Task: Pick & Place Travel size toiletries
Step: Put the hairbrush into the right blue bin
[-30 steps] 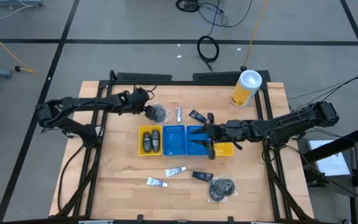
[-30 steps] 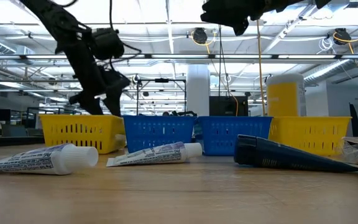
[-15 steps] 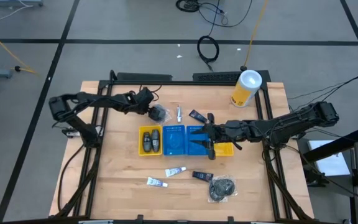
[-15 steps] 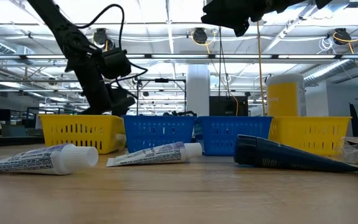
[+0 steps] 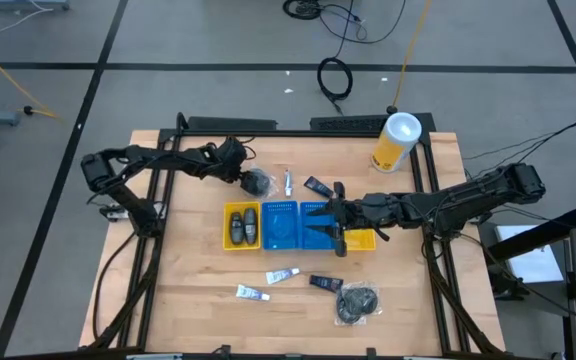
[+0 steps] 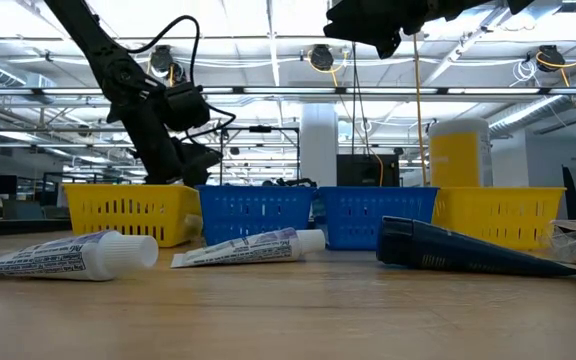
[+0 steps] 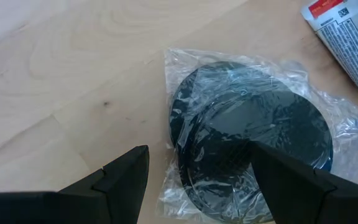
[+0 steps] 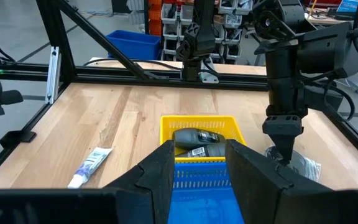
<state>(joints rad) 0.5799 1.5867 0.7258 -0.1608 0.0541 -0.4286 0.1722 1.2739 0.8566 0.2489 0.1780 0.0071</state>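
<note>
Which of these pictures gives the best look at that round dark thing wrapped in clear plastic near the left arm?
The left wrist view: the wrapped round bundle fills the picture, lying on the wood between the left end effector's open fingers. The high view shows it small. The right wrist view shows only a plastic edge. The low view hides it.

In the left wrist view, the wrapped dark bundle (image 7: 253,152) ran behind the finger (image 7: 303,180) on one side, and a printed tube (image 7: 347,37) was cut off at the picture's corner. From above, the print on the small tubes (image 5: 281,275) was too small to read. In the low view, the left gripper (image 6: 196,160) dropped behind the yellow bin (image 6: 133,212), so its tips were hidden. The right gripper (image 6: 378,25) was cropped by that picture's top edge.
</note>
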